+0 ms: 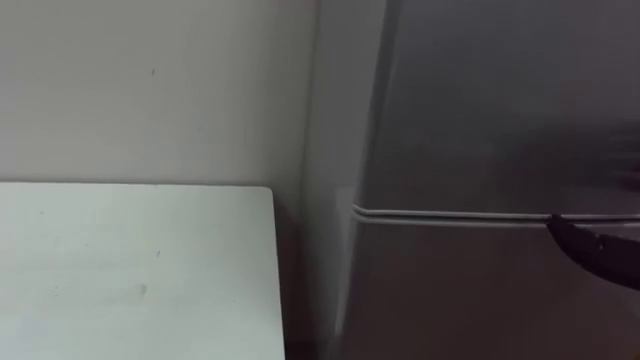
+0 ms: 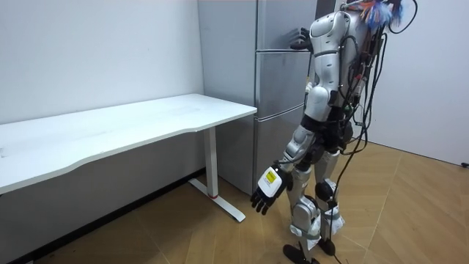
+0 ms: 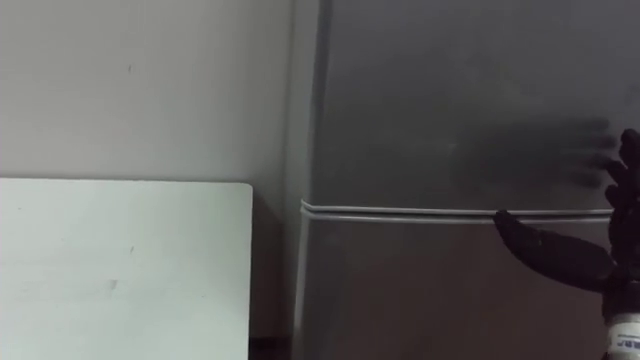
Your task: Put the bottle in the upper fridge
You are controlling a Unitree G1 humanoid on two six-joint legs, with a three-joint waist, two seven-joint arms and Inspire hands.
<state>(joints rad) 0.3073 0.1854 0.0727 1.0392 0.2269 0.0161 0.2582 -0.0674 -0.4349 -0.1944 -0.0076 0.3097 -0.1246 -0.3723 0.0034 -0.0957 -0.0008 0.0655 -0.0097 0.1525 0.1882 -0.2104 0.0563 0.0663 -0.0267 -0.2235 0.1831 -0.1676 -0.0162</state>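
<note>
Table (image 2: 146,121) beside fridge (image 2: 278,88), wood floor (image 2: 410,213)

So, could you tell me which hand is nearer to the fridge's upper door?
Right. The right hand is raised to the fridge at the seam under its upper door; the left hand hangs low beside the robot's thigh, apart from it.

The white table (image 2: 146,121) stands on the wood floor (image 2: 410,220); its end just beside the fridge (image 2: 277,139).
</note>
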